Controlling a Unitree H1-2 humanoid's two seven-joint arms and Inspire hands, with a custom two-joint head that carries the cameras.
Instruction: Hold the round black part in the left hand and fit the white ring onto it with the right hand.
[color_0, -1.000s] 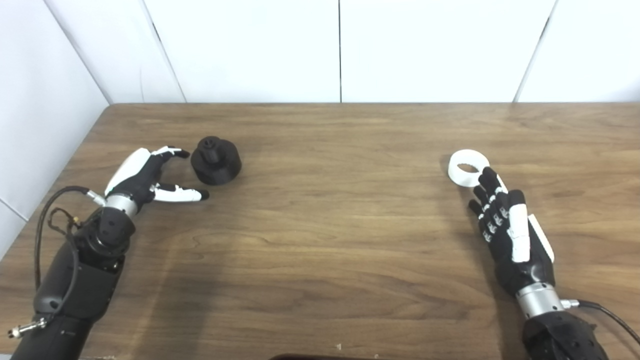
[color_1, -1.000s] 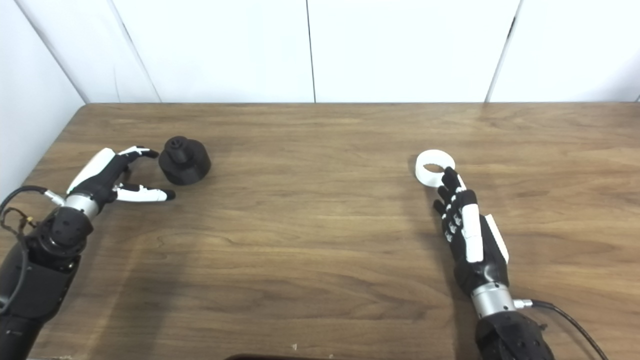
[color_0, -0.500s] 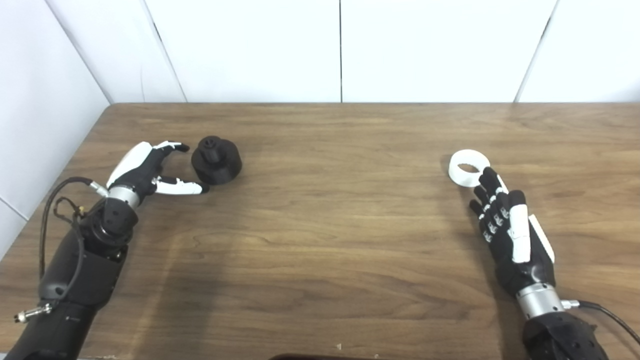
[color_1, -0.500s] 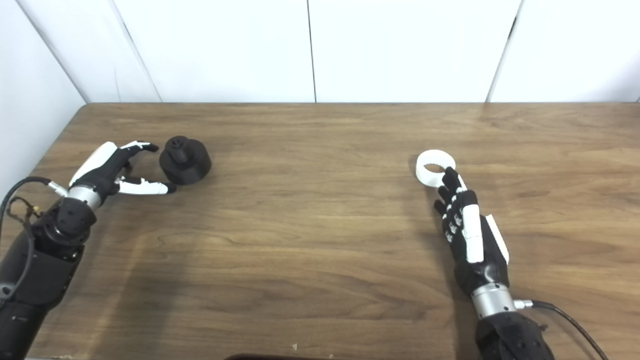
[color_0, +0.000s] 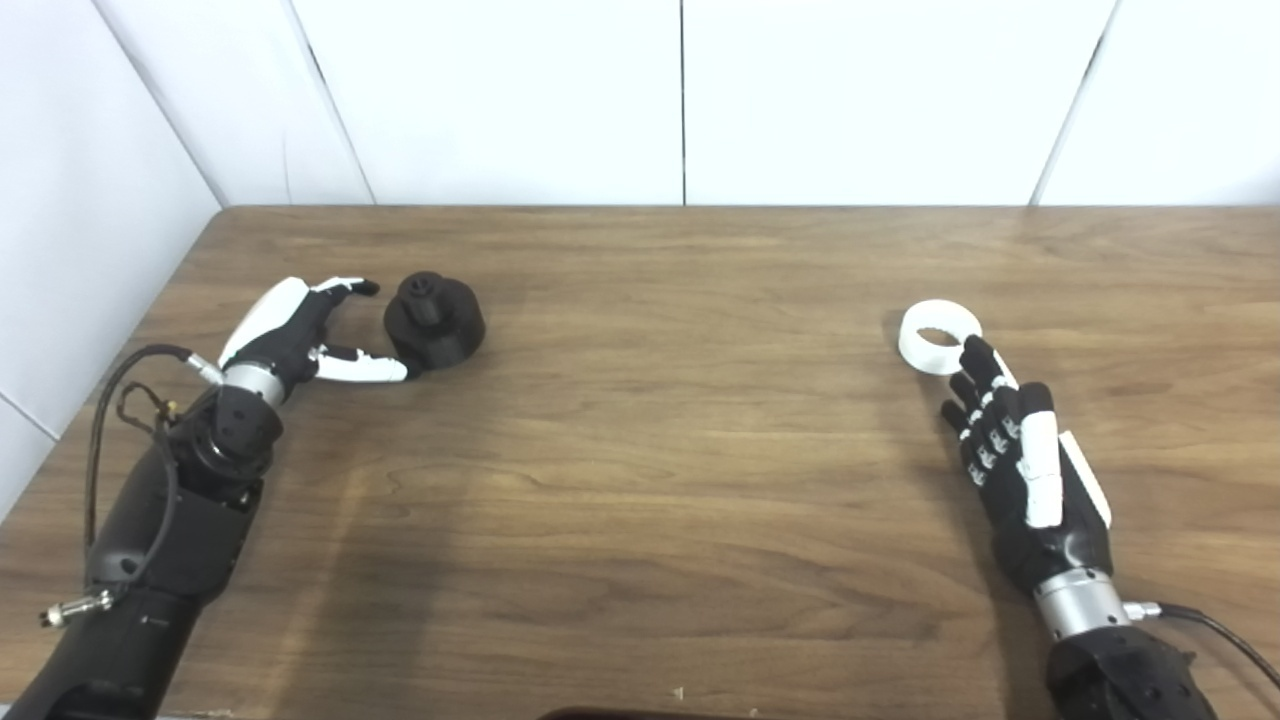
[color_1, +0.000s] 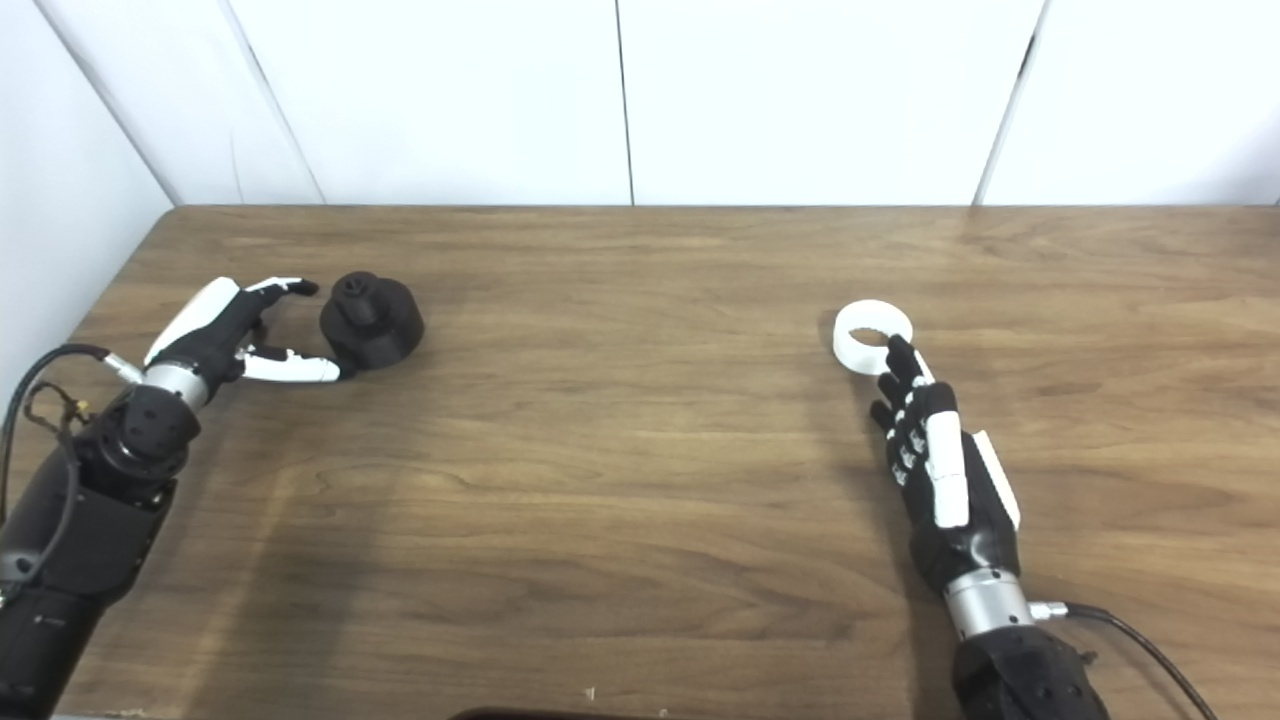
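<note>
The round black part (color_0: 435, 320) with a small knob on top stands on the wooden table (color_0: 660, 420) at the left. My left hand (color_0: 300, 335) is open just to its left, fingers spread toward it, and the thumb tip reaches the part's near edge. The white ring (color_0: 938, 337) lies flat on the table at the right. My right hand (color_0: 1015, 455) is open just in front of the ring, fingers stretched out, and their tips hover well above the table, short of the ring. Neither hand holds anything.
White wall panels (color_0: 680, 100) rise behind the table's far edge and along its left side. A cable (color_0: 1215, 630) trails from the right wrist, and another one loops at the left forearm (color_0: 120, 400).
My left hand has moved forward, away from me, bringing its thumb up to the black part. The right hand, the ring and the part have stayed where they were.
</note>
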